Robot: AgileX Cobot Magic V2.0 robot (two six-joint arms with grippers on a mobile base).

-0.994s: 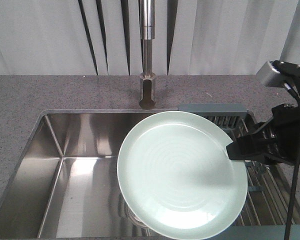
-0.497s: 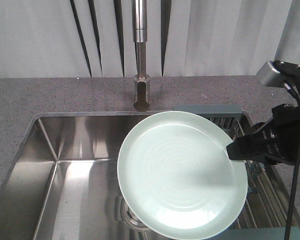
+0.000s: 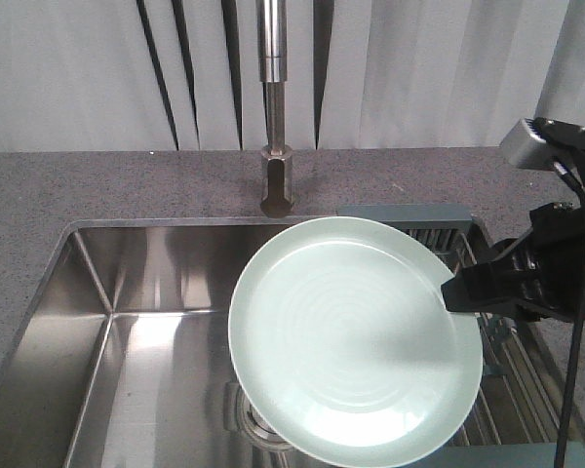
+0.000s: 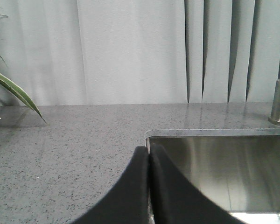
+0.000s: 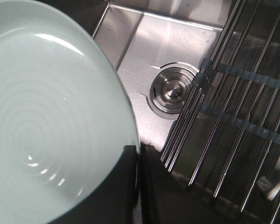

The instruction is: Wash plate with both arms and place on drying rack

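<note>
Plate (image 3: 356, 341): held over the sink (image 3: 136, 292), right rim clamped in right gripper (image 3: 450, 293). Left gripper (image 4: 149, 156): fingers pressed together, empty, near the sink's left side.

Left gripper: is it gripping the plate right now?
No, the left gripper is shut on nothing at the sink's left side; the right gripper holds the plate.

One plate (image 3: 356, 341), one drying rack (image 3: 409, 212), one sink (image 3: 146, 283)
</note>
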